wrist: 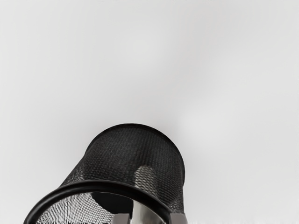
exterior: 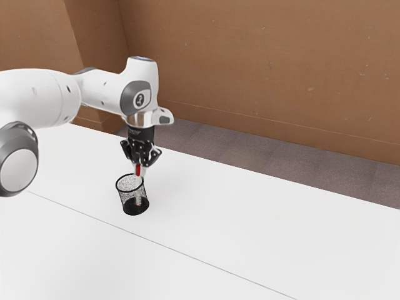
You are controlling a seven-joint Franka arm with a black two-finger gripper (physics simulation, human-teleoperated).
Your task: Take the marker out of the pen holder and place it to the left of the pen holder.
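Ringing marker (exterior: 138, 170) (gripper (exterior: 140, 169) above); pen holder (wrist: 119, 156)

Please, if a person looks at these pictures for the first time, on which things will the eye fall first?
Probably first on the big white arm, coming in from the exterior view's left over the white table. Next, likely, on the black mesh pen holder, which stands on the table below the gripper. The small red part of the marker also catches the eye, above the holder's rim.
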